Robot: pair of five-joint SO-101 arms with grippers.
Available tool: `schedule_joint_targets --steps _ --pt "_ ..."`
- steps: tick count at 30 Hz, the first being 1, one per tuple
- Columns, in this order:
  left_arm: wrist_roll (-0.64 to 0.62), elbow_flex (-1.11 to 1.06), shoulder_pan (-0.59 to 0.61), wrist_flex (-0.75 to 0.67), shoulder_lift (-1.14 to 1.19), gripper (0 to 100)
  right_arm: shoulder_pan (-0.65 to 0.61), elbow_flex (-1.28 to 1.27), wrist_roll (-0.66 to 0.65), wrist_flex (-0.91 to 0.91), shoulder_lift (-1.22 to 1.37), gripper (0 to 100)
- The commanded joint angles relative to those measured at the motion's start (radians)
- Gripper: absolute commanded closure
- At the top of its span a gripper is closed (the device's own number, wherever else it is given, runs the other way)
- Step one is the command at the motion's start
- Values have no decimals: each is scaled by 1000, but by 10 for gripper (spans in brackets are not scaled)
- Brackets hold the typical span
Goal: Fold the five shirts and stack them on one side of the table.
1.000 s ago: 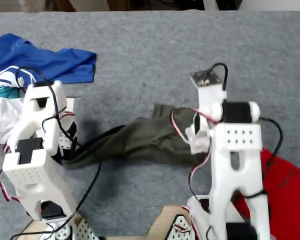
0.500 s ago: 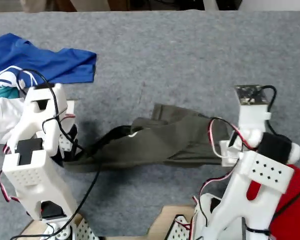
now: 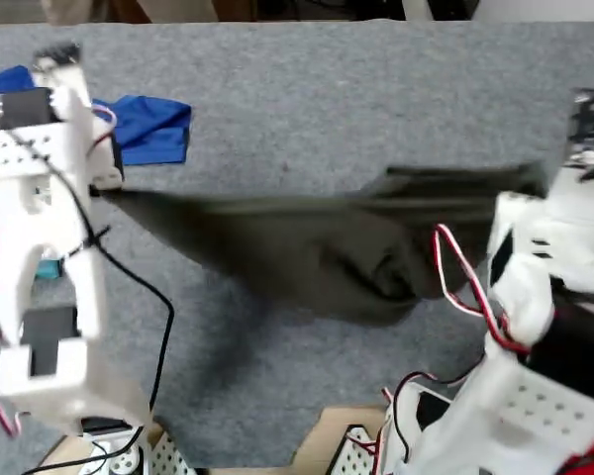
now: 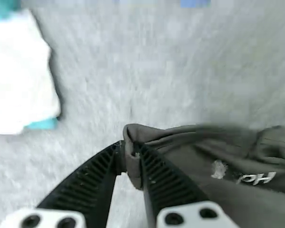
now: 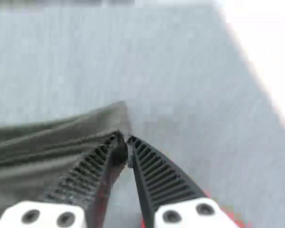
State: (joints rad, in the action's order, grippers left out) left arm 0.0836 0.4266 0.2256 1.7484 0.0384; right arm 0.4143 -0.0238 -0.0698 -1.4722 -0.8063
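- Shirt (image 3: 307, 247): soft olive fabric, pulled into a long, creased band over the middle of the table (image 3: 327, 89). The long axis runs from arm to arm and the centre sags.
- Table: grey, felt-like surface.
- Left gripper (image 4: 128, 151): ribbed black fingers (image 4: 92, 178) clamped on one shirt end.
- Right gripper (image 5: 125, 142): nearly closed, pinching the opposite edge.

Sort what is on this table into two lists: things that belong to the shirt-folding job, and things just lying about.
Belongs to the job: olive shirt, pinched by the left gripper and the right gripper.
Just there: blue shirt; white shirt; grey table; wooden board; black cable.
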Motion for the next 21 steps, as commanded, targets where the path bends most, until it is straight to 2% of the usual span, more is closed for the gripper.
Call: schedule_joint_targets --steps 1,7,10,12,16,21 --pt "-38 71 20 9 -209 982 24 125 66 137 -22 995" --pt "-49 69 21 9 -432 982 12 269 110 279 -22 995" --pt "-49 46 21 9 -496 982 -85 302 101 247 -24 995" --pt "-46 -9 20 9 -515 982 -168 288 101 170 -15 995" --pt "-43 -176 21 9 -515 982 -424 127 107 43 28 994" --pt "-43 -423 21 -49 -524 982 -700 -156 109 63 205 993"
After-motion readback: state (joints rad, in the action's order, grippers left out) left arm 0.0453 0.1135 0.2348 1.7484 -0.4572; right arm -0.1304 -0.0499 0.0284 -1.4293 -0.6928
